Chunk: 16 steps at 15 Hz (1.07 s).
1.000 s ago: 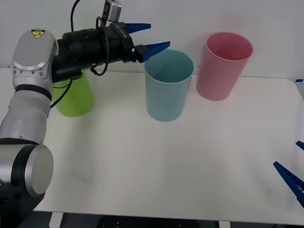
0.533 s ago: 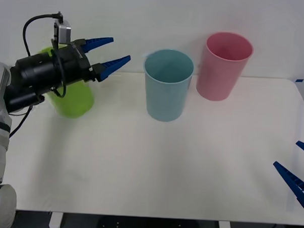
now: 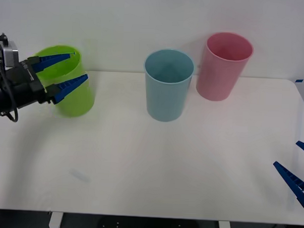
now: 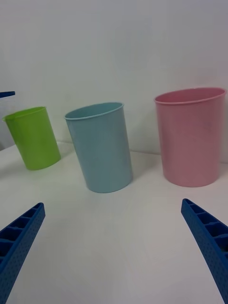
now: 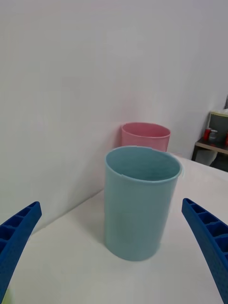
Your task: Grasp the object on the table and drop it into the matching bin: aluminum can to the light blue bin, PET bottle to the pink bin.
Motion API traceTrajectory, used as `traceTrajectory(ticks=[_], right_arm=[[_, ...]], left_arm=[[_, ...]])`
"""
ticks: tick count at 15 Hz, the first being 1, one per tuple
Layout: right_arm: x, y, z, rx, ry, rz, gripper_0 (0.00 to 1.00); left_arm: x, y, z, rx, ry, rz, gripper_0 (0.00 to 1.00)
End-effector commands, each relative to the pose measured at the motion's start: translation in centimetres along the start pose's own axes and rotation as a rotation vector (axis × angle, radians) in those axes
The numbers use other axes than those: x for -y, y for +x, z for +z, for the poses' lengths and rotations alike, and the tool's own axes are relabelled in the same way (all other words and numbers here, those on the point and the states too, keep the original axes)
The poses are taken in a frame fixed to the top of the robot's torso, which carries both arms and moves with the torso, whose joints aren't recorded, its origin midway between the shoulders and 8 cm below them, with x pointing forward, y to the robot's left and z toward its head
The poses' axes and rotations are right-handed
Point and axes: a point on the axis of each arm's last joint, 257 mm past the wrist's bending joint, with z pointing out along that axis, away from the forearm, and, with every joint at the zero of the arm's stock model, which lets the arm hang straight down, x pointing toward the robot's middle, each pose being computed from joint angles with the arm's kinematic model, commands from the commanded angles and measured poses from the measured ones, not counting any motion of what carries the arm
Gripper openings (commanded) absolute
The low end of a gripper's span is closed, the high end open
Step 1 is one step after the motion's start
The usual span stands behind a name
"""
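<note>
3 tubs stand along the far side of the counter, front view: green tub, light blue bin, pink bin. Left tool wide open, empty, in front of the green tub; right tool open, empty, at the near right edge. Can location: cannot tell. Wrist views: both fingers spread, nothing between. Judgement: retract level, clear of the green rim.

Left gripper raised, jaws apart; right gripper raised too, jaws apart.

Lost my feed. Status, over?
Left tool open, empty, by green tub. Right tool open, raised at table edge. Blue bin upright, path unblocked.
</note>
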Motion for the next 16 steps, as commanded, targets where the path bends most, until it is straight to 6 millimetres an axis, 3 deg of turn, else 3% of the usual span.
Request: traceTrajectory(ticks=[1, 5, 13, 16], right_arm=[[0.0, 0.0, 0.0, 0.000, 0.000, 0.000, 1.00], [0.0, 0.0, 0.0, 0.000, 0.000, 0.000, 1.00], [0.0, 0.0, 0.0, 0.000, 0.000, 0.000, 1.00], [0.0, 0.0, 0.0, 0.000, 0.000, 0.000, 1.00]], left_arm=[[-0.9, 1.2, -3.7, -0.062, -0.050, 0.019, 1.00], [-0.8, 2.0, -7.4, -0.125, -0.092, 0.024, 1.00], [3.7, 2.2, -12.3, -0.207, -0.133, -0.090, 1.00], [3.8, 2.9, -13.5, -0.225, -0.152, -0.102, 1.00]])
